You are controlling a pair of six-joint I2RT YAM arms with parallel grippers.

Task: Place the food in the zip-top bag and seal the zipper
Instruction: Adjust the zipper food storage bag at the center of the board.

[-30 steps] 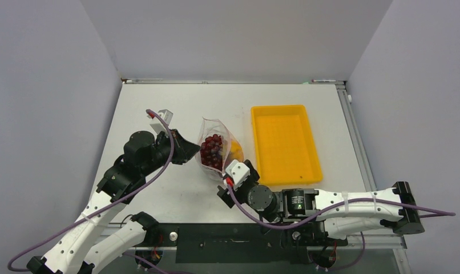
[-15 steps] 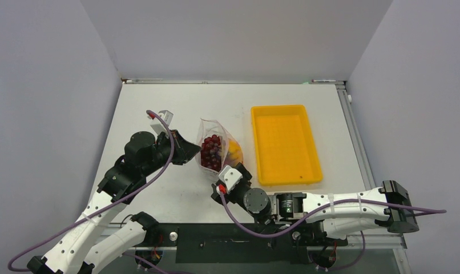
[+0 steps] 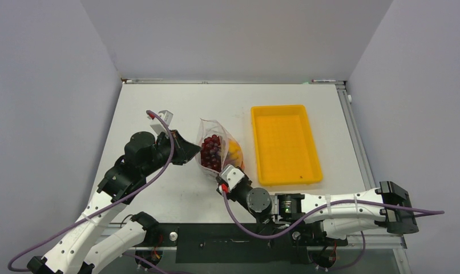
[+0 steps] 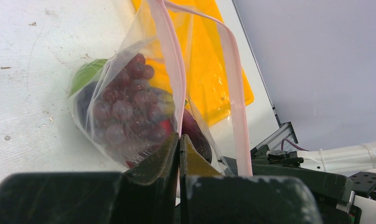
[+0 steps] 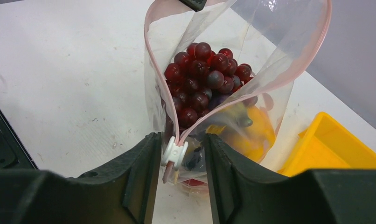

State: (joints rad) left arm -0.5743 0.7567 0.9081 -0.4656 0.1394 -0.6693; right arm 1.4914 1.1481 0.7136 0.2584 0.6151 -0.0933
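Note:
The zip-top bag (image 3: 215, 149) stands on the table with its mouth open. Inside are the dark red grape bunch (image 5: 202, 74), a yellow pepper (image 5: 254, 135) and a dark purple piece; a green leaf (image 4: 86, 74) shows in the left wrist view. My left gripper (image 4: 179, 137) is shut on the pink zipper strip (image 4: 171, 60) at the bag's left side (image 3: 190, 151). My right gripper (image 5: 180, 145) is open, and its fingers straddle the white slider (image 5: 174, 153) at the zipper's near end without touching it.
The yellow tray (image 3: 285, 142) lies just right of the bag and looks empty; it also shows in the right wrist view (image 5: 335, 151). The right arm (image 3: 330, 205) lies along the table's near edge. Grey walls enclose the table.
My right arm has slid left along the near edge, and its gripper has closed in on the bag's near end. The left gripper and bag have held still.

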